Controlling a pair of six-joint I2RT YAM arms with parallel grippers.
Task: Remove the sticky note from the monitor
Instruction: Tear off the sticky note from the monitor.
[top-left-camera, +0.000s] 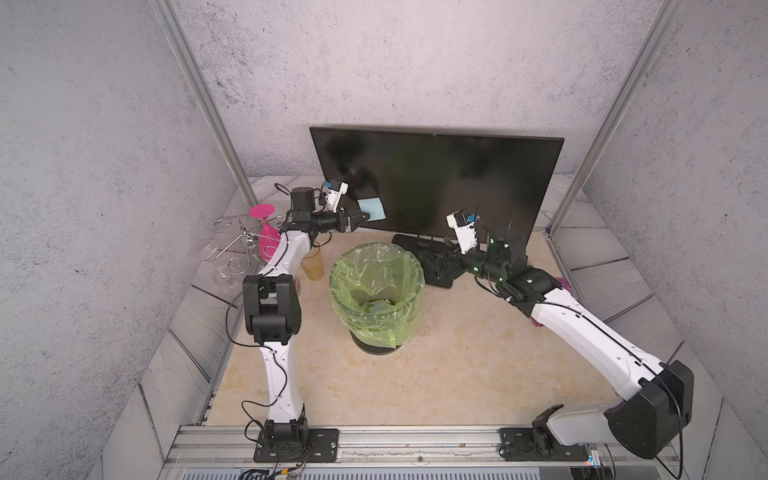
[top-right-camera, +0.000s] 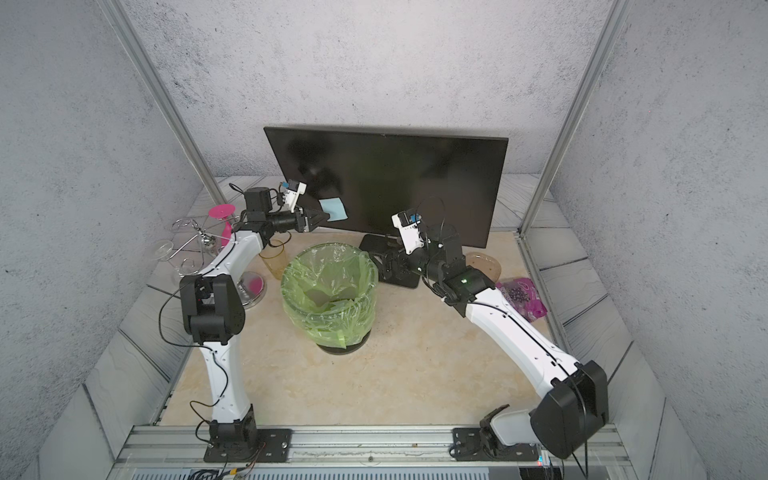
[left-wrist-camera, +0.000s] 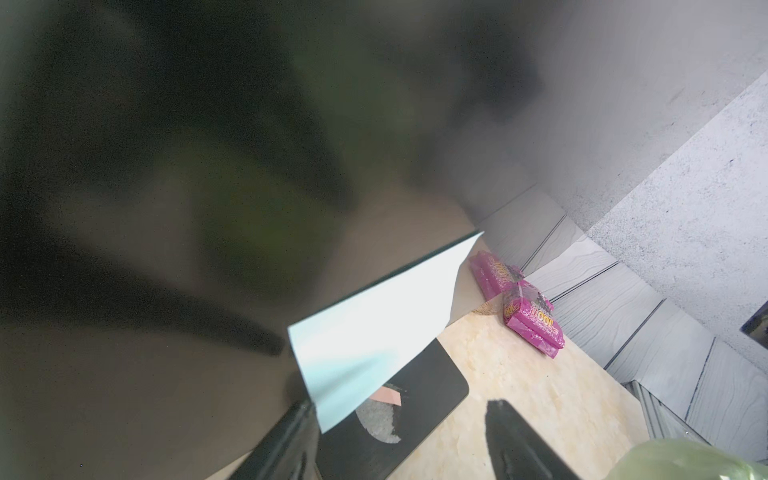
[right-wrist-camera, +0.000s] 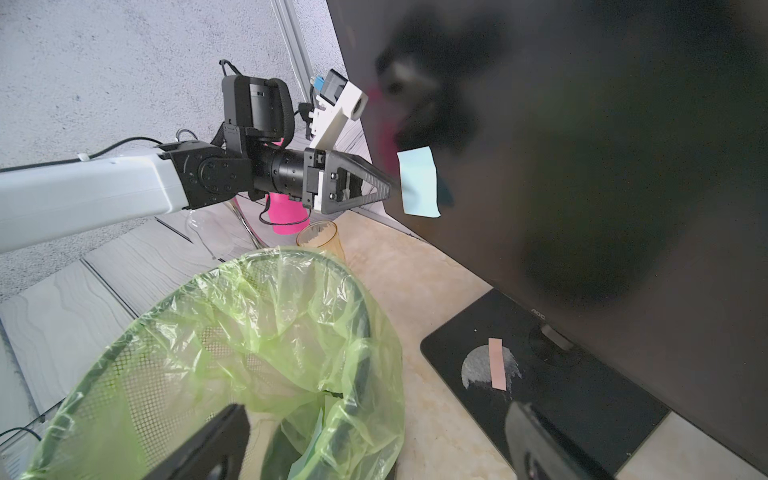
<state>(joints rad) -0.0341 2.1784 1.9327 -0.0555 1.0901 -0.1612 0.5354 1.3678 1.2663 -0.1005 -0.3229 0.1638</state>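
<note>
The monitor (top-left-camera: 436, 178) (top-right-camera: 395, 178) stands at the back, and its black screen fills much of the right wrist view (right-wrist-camera: 582, 166). A pale blue sticky note (top-left-camera: 371, 206) (top-right-camera: 334, 208) (right-wrist-camera: 419, 187) clings to the screen's lower left part, its lower edge curling off. My left gripper (top-left-camera: 365, 216) (top-right-camera: 326, 216) (right-wrist-camera: 390, 191) is at the note's left edge. In the left wrist view its jaws (left-wrist-camera: 401, 405) stand apart, and the note (left-wrist-camera: 374, 324) has one corner just inside one finger (left-wrist-camera: 291, 440). My right gripper (right-wrist-camera: 376, 409) (top-left-camera: 432, 262) is open and empty, low by the monitor's base (right-wrist-camera: 582, 399).
A mesh bin with a green bag (top-left-camera: 332, 278) (top-right-camera: 286, 282) (right-wrist-camera: 166, 311) stands in front of the monitor, with paper scraps inside. An amber cup (top-left-camera: 312, 266), a pink glass (top-left-camera: 266, 232) and a wire rack sit at the left. A pink packet (top-right-camera: 521, 297) (left-wrist-camera: 532, 316) lies at the right.
</note>
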